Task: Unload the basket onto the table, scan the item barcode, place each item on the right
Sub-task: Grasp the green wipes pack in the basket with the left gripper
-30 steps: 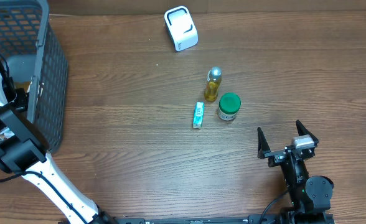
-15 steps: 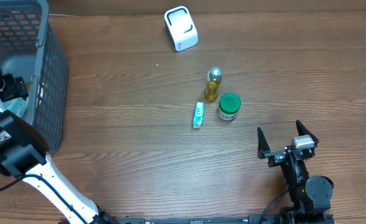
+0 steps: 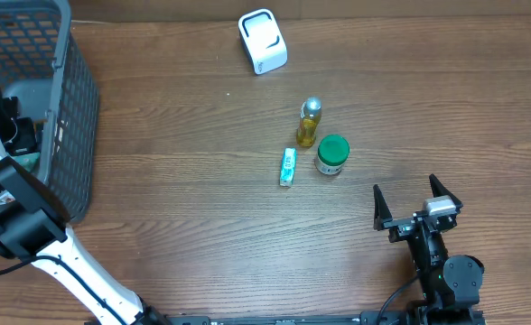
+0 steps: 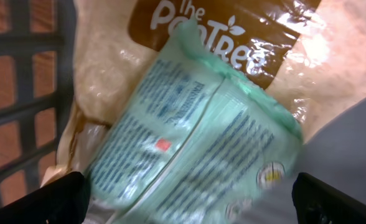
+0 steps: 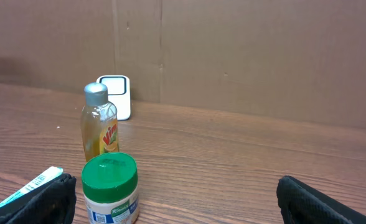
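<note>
The pale green packet (image 4: 195, 149) lies inside the grey basket (image 3: 76, 117), flat on a clear-and-brown snack bag (image 4: 282, 37) with lettering that begins "The Pop". In the left wrist view its long axis runs diagonally, crimped end pointing up-right. It carries dense blue print, a small red square and a round yellowish mark. The left hand (image 4: 186, 202) hangs in the basket just over it, fingers wide, holding nothing. The right hand (image 3: 405, 186), well apart from the basket, stands wide and empty over the desk (image 3: 184, 226).
</note>
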